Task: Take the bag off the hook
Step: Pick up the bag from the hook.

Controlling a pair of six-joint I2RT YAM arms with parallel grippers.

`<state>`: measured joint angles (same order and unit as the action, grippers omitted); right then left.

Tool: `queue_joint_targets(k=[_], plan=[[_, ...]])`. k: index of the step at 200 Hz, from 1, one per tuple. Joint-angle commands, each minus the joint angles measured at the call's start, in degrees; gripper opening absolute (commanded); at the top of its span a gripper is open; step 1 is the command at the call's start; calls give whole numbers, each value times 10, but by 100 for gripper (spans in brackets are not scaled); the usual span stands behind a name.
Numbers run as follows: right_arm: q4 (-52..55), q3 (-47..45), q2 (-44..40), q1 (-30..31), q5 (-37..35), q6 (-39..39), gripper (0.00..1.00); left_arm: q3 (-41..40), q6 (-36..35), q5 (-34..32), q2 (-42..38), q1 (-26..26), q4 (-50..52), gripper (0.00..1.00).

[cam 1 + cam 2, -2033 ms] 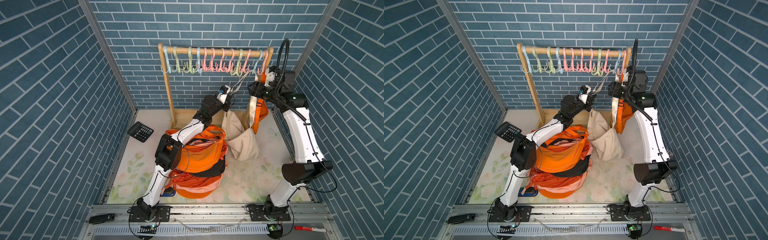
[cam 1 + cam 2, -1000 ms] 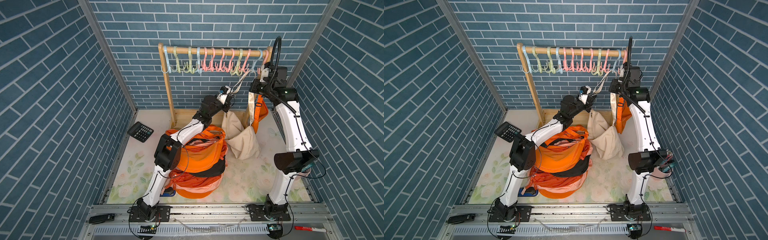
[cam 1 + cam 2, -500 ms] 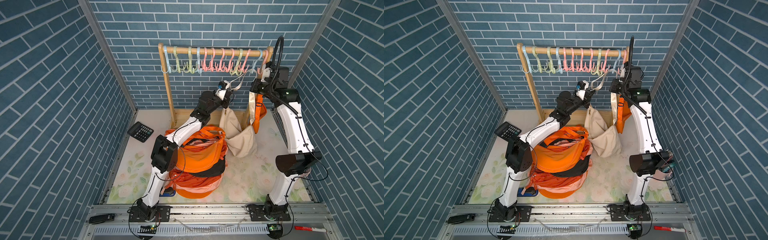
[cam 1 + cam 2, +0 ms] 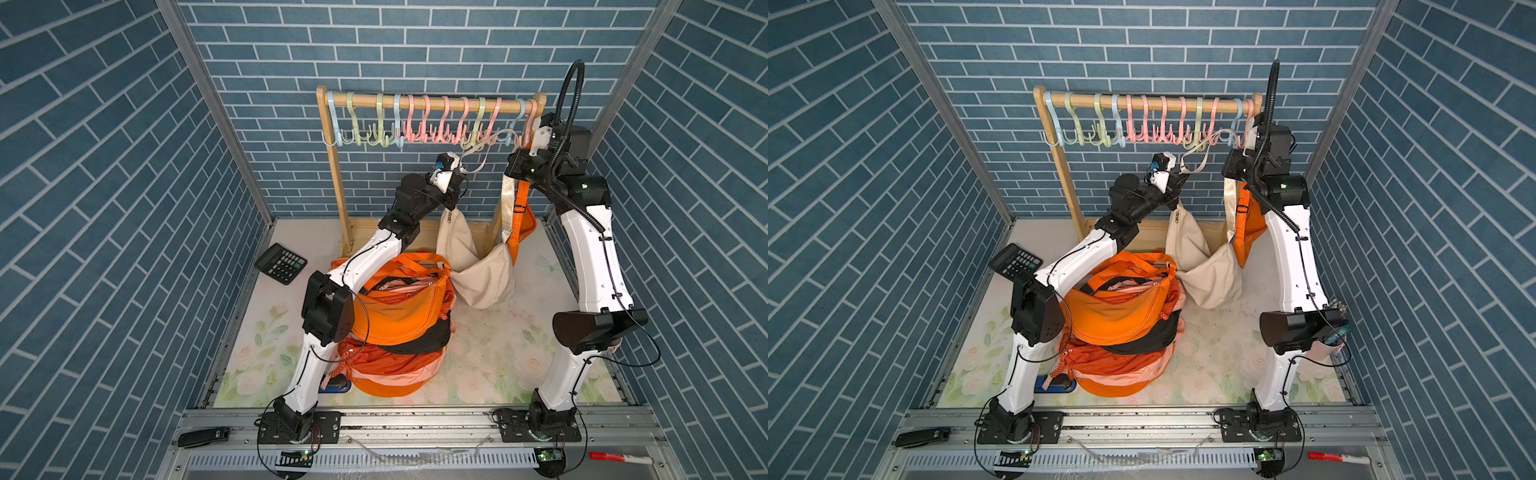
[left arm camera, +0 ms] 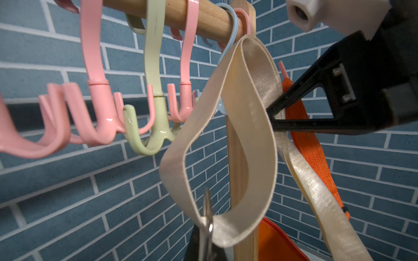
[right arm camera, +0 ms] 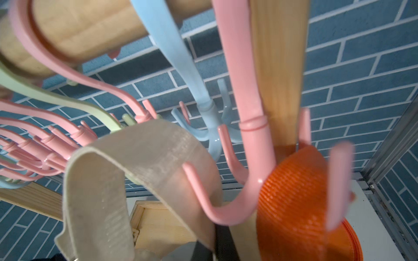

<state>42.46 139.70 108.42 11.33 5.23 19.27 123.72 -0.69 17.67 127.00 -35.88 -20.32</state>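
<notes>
in both top views the cream bag (image 4: 478,270) (image 4: 1208,278) hangs low between the two arms, under the right end of the hook rail (image 4: 428,102). in the left wrist view the left claw (image 5: 208,223) is pinched tight on the bag's strap (image 5: 251,108), and the right claw (image 5: 272,114) pinches it too, near a blue hook (image 5: 235,21). in the right wrist view the strap (image 6: 140,158) bends over beside a pink hook (image 6: 253,144).

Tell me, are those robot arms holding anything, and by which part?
Both arms' jaws clamp the cream fabric bag by its beige webbing strap.
</notes>
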Motion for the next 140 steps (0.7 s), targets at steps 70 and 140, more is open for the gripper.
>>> queue_joint_targets(k=[70, 140], plan=[[-17, -16, -77, 0, 43, 32, 0, -12, -10, 15, -84, 4, 0, 0], [-19, -35, -148, 1, 35, 29, 0, -10, -51, 16, -141, -14, 59, 0]])
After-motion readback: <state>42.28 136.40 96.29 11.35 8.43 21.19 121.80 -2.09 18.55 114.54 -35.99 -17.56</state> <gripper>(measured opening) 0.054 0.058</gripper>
